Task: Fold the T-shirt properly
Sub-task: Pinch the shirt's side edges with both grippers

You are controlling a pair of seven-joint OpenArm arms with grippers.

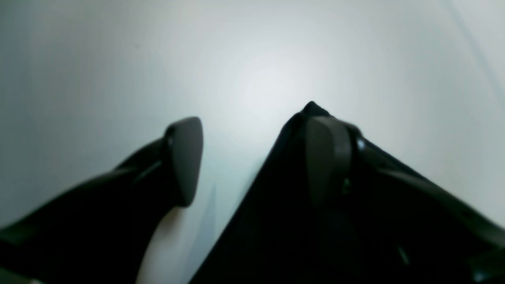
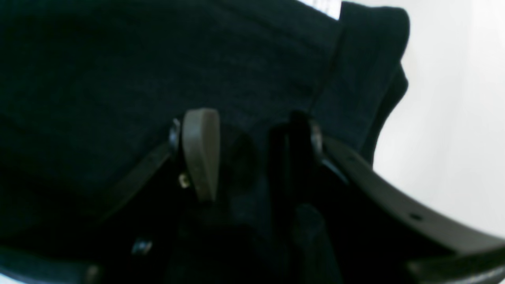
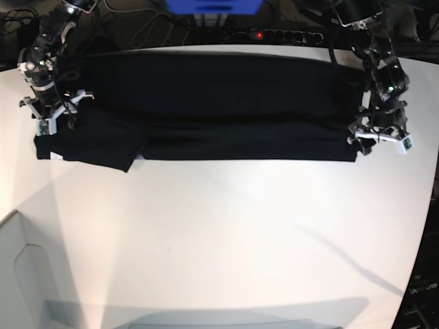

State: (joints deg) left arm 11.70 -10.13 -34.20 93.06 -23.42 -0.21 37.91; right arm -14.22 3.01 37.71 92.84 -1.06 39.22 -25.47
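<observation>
The black T-shirt (image 3: 219, 103) lies as a long flat band across the far part of the white table (image 3: 219, 226), plain side up. My left gripper (image 3: 381, 137) is at its right end. In the left wrist view it (image 1: 252, 130) is open, with a corner of the T-shirt (image 1: 268, 205) lying against its right finger (image 1: 327, 157) and bare table between the fingers. My right gripper (image 3: 55, 113) is at the shirt's left end. In the right wrist view it (image 2: 249, 118) stands with its fingers apart over the dark cloth (image 2: 118, 79). A white tag (image 2: 327, 6) shows at the top.
A power strip (image 3: 274, 34) with a red light, cables and a blue object (image 3: 212, 5) sit behind the table's far edge. The table's curved right edge (image 3: 429, 205) and a lower grey panel (image 3: 20, 274) at the front left bound the surface.
</observation>
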